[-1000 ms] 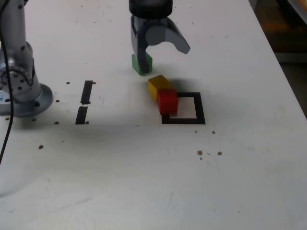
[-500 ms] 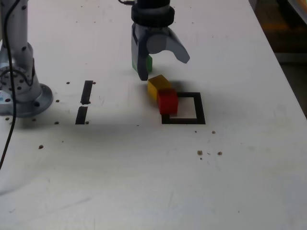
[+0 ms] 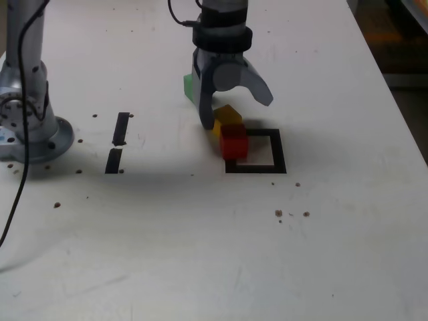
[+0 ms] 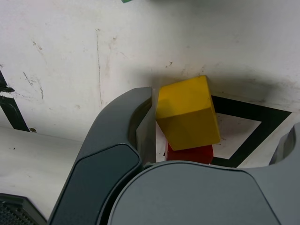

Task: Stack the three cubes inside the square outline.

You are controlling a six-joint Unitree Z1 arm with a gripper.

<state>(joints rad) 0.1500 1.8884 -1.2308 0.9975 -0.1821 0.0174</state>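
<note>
The grey curved two-fingered gripper [image 3: 237, 115] now hangs nearer the small yellow cube [image 3: 227, 119] than it does in the earlier exterior pictures, where it is more over the small green cube [image 3: 188, 86]. Its fingers stand wide apart with nothing clamped between them; in the wrist view one finger is right beside the yellow cube and the other is well out on the far side, past the black tape square outline with its white centre [image 3: 279, 152].

The cubes themselves look unmoved. The small red cube [image 3: 234, 142] sits at the outline's corner nearest the yellow one, covering part of the tape in the exterior view. The yellow cube is just beside it, on the side toward the tabletop's [image 3: 348, 221] far edge; whether the two touch, I cannot tell. The green cube is apart from both, farther toward that same edge and partly hidden by the gripper.

For the task, the shift suggests yellow or red is being lined up as the first pick, with green left for later. No stack stands inside the outline. The close pair is the likely trouble: a finger lowered carelessly could land on a cube or shove its neighbour, so centring the opening before going down seems wise.
</note>
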